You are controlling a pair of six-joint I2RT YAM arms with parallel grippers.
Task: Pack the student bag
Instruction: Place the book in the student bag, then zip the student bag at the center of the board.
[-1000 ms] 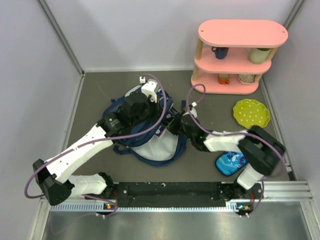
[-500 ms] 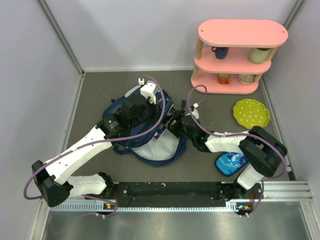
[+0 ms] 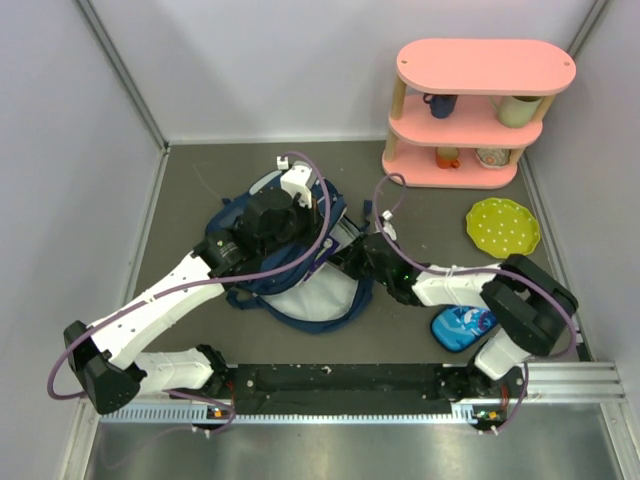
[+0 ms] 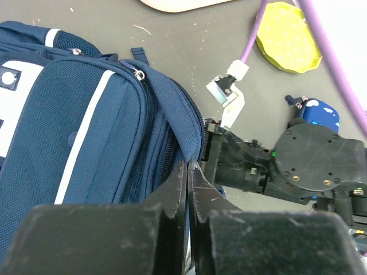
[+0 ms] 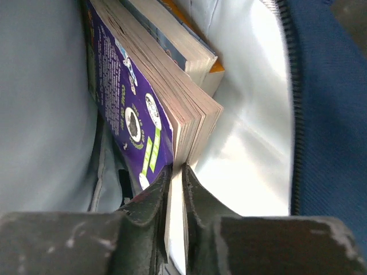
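— How does the right gripper (image 5: 175,171) stand?
— Nearly closed, clamped on the thin lower edge of a purple book (image 5: 135,114). It is deep inside the student bag (image 5: 327,114), against the pale lining. A second book (image 5: 172,34) lies against the purple one.
— And the left gripper (image 4: 187,166)?
— Fingers pressed tight together at the navy rim of the bag's opening. Whether a fold of fabric is caught between them I cannot tell.
— Where is the bag?
— Lying on the grey table (image 3: 200,170), mid-left, under both wrists, its mouth turned to the right arm. A blue pencil case (image 3: 460,328) lies beside the right arm, a yellow plate (image 3: 503,226) farther back, a pink shelf (image 3: 480,110) at the back right
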